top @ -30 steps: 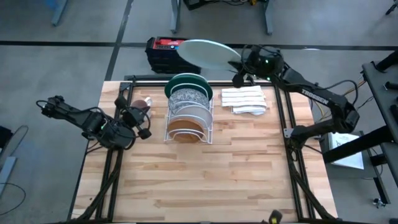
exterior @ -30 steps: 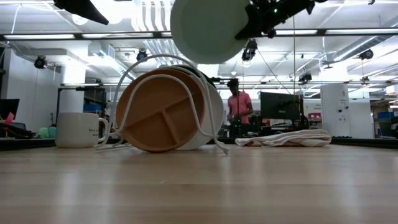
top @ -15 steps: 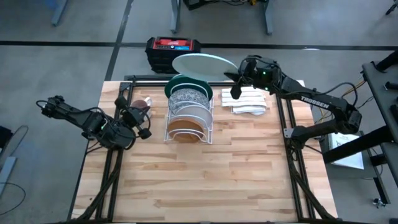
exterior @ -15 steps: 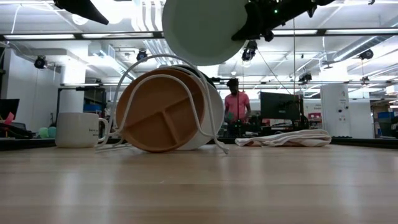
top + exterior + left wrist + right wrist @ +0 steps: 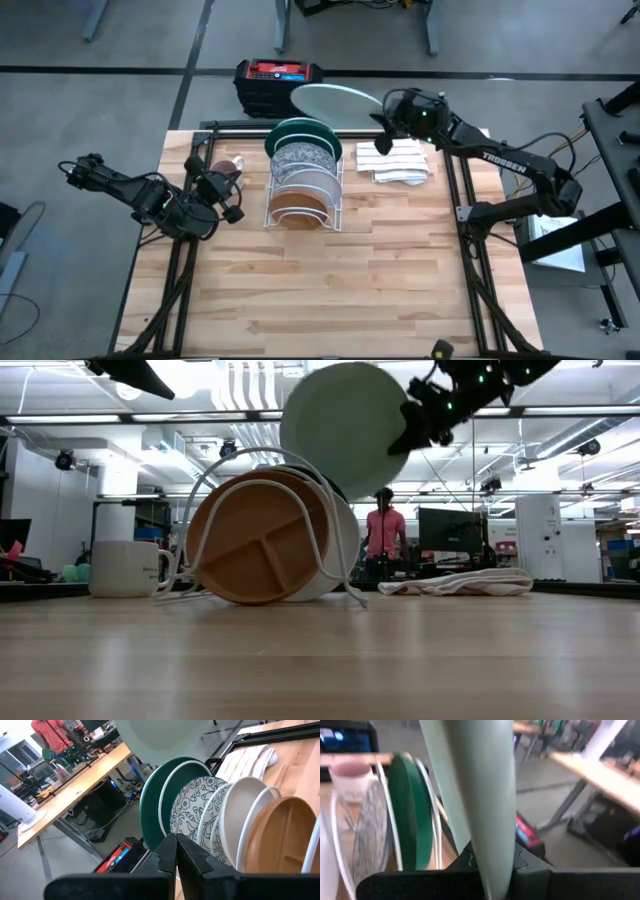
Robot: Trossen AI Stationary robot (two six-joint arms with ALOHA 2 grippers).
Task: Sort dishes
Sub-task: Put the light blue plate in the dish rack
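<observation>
A white wire rack (image 5: 303, 190) holds a dark green plate (image 5: 303, 130) at its far end, then a grey-speckled plate (image 5: 303, 157), a white plate (image 5: 303, 180) and a tan-brown plate (image 5: 298, 205), all on edge. My right gripper (image 5: 383, 112) is shut on a fifth, pale green-white plate (image 5: 335, 100) in the air beyond the rack's far end. My left gripper (image 5: 228, 198) is shut and empty, to the left of the rack. Its own view shows its closed fingers (image 5: 175, 855) pointing at the racked plates (image 5: 192, 810). My right gripper pinches the pale plate's rim (image 5: 492, 855) between its two fingers, one on each face, on the side toward the table's right. The plate (image 5: 345, 430) is lifted clear and tilted. It stands out from the fingers toward the left, above the dark green plate (image 5: 412, 810).
A pink-and-white mug (image 5: 228, 168) stands left of the rack, close to my left gripper. Folded white cloths (image 5: 395, 160) lie right of the rack. A red-and-black box (image 5: 270, 75) sits on the floor beyond the far edge. A person (image 5: 382, 540) stands in the room behind.
My right gripper has come down a little with the pale plate over the rack's far end. It has tipped the plate more on edge, and the plate stays clear of the rack.
</observation>
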